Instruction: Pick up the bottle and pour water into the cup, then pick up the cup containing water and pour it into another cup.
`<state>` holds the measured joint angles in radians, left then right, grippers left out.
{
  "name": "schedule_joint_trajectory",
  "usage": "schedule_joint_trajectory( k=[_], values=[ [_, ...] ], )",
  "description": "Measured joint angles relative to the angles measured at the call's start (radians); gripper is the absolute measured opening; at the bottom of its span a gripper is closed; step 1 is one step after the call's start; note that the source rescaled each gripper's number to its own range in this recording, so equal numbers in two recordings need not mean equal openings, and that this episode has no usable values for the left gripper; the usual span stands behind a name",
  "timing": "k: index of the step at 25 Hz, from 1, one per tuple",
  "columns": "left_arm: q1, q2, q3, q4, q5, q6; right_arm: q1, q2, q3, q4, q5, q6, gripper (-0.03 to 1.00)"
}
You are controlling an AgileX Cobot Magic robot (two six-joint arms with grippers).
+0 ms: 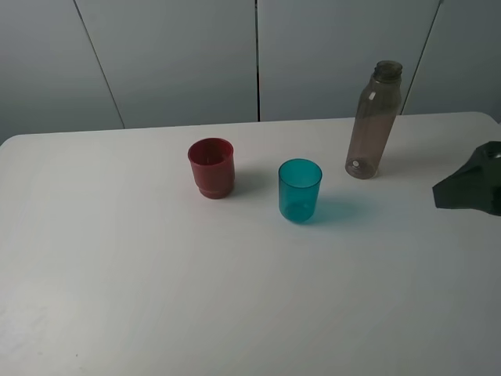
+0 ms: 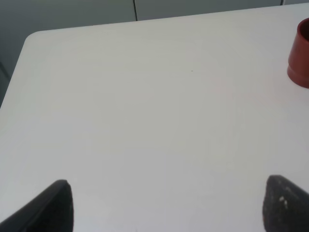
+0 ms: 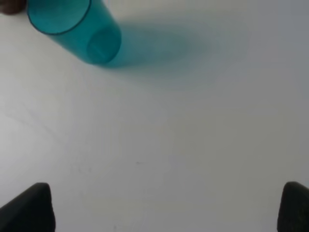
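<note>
The tall smoky grey-brown bottle stands upright, capless, at the back right of the white table. The translucent teal cup stands upright near the middle, left of and in front of the bottle; it also shows in the right wrist view. The dark red cup stands to its left and shows at the edge of the left wrist view. My right gripper is open and empty at the right edge, apart from the bottle. My left gripper is open and empty over bare table.
Grey wall panels stand behind the table's far edge. The table's rounded far-left corner shows in the left wrist view.
</note>
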<state>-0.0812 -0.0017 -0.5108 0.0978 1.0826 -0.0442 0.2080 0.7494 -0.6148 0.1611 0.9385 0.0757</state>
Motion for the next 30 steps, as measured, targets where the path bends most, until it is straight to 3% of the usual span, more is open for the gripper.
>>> schedule_joint_trajectory(
  k=[6, 11, 20, 30],
  values=[
    [0.000, 0.000, 0.000, 0.000, 0.000, -0.002, 0.000, -0.303, 0.000, -0.093, 0.169, 0.005, 1.00],
    [0.000, 0.000, 0.000, 0.000, 0.000, -0.002, 0.000, -0.512, 0.000, -0.101, 0.204, -0.024, 1.00],
    [0.000, 0.000, 0.000, 0.000, 0.000, -0.002, 0.000, -0.747, 0.013, -0.181, 0.198, -0.032, 1.00],
    [0.000, 0.000, 0.000, 0.000, 0.000, -0.002, -0.002, -0.749, 0.104, -0.143, 0.159, -0.010, 1.00]
  ],
)
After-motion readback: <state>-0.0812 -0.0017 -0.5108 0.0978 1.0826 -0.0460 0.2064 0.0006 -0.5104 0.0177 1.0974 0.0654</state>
